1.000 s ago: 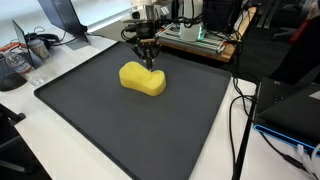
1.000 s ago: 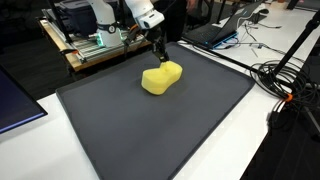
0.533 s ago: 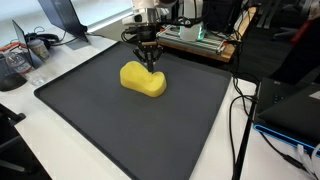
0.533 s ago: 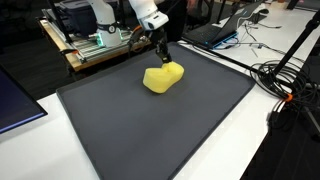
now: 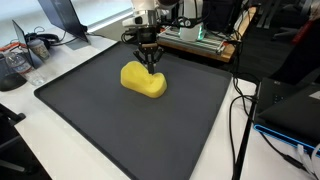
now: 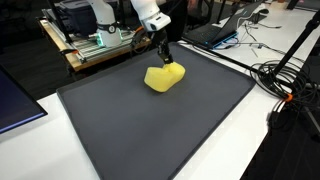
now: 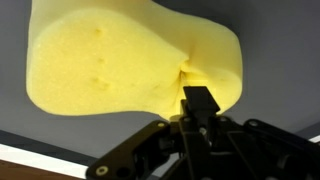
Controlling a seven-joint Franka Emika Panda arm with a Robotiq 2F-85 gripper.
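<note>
You're looking at one yellow sponge, one dark mat — and you're working with one gripper.

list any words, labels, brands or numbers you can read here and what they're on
No text can be read in any view.
yellow sponge: plain, no print.
black mat: no markings.
gripper: no legible label.
electronics behind the mat: any labels are too small and blurred to read.

Claw on yellow sponge (black mat)
</note>
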